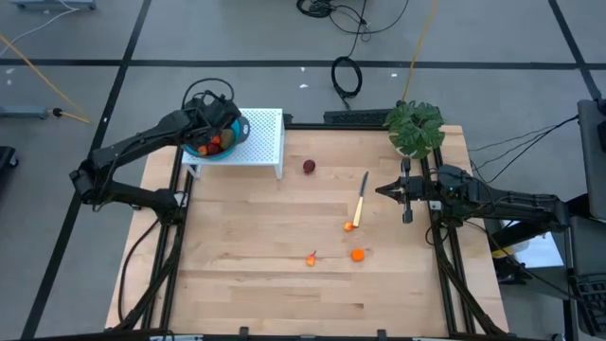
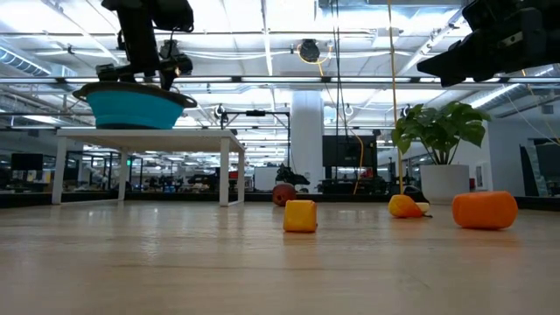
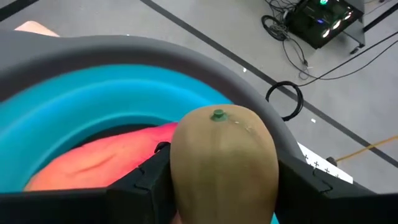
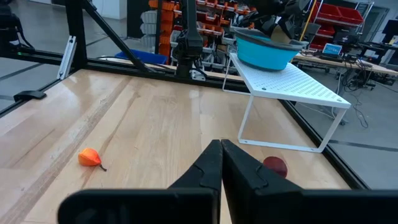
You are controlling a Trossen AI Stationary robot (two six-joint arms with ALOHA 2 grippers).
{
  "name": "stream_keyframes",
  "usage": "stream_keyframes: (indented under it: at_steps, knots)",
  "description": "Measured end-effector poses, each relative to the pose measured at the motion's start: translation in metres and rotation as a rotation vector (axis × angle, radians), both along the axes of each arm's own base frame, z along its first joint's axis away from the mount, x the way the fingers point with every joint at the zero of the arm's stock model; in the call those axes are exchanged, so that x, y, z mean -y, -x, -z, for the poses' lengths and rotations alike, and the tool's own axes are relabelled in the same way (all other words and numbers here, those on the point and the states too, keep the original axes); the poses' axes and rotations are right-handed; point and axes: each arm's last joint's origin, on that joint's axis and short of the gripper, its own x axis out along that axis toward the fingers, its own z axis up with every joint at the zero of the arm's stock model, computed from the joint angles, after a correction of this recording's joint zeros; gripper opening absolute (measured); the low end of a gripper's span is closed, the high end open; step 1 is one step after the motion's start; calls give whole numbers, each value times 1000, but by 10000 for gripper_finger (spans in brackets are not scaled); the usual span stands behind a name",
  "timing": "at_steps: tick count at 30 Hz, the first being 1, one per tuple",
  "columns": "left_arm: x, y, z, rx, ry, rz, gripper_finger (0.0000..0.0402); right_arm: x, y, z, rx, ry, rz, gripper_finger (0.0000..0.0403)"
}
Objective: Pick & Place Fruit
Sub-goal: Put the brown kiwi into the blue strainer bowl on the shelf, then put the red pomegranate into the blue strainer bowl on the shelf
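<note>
A blue bowl [image 1: 216, 142] stands on a white rack [image 1: 270, 128] at the table's far left. My left gripper [image 1: 210, 133] hangs over it, its fingers around a brown-green oval fruit [image 3: 224, 155]. An elongated red-orange piece [image 3: 106, 158] lies in the bowl below. A dark red ball [image 1: 309, 167] and small orange bits [image 1: 357, 254], [image 1: 311, 258], [image 1: 349, 226] lie on the table. My right gripper [image 1: 407, 194] waits shut above the right edge, touching nothing. My left gripper pinches the brown-green oval fruit by its two long sides [image 3: 180, 174] between the fingers [image 3: 146, 183], coming from above. Its stem end [image 3: 218, 114] points away from the wrist. It hangs inside the bowl's rim [image 3: 186, 59]; whether it touches the red-orange piece, I cannot tell.
A yellow-handled knife [image 1: 362, 197] lies at mid-table near one orange bit. A potted plant [image 1: 415, 126] stands at the far right corner, just beyond my right gripper [image 4: 221, 163]. The near half of the wooden table [image 1: 237, 275] holds only the small bits.
</note>
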Motion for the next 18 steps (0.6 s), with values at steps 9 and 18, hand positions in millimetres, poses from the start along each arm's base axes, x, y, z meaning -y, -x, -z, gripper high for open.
stream_keyframes:
  at_steps: [9, 18]
  knots:
    - [0, 0, 0, 17, 13, 5, 286, 0, 0, 0, 0, 0, 0, 0]
    - [6, 5, -20, 43, -28, 103, 336, 0, 0, 0, 0, -2, 0, 0]
